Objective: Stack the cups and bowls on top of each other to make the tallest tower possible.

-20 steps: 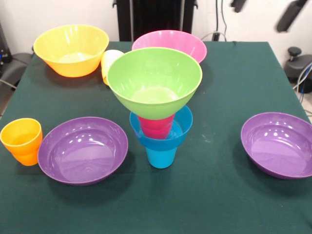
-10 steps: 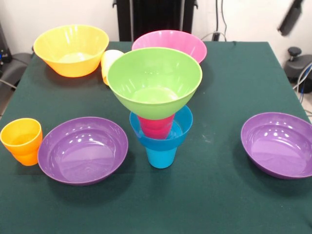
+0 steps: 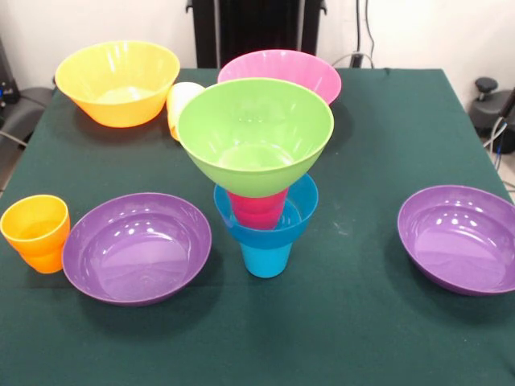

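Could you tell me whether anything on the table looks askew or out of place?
Yes: the yellow cup lies tipped on its side between the orange-yellow bowl and the lime green bowl, while the orange cup stands upright. The tower looks level.

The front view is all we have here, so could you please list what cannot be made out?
- Yellow cup: mostly hidden behind the lime green bowl.
- Red cup: its top is covered by that bowl.
- Right purple bowl: cut off by the right edge.
- Gripper: not in view.

Green-clothed table (image 3: 402, 121); white wall (image 3: 96, 24) behind.
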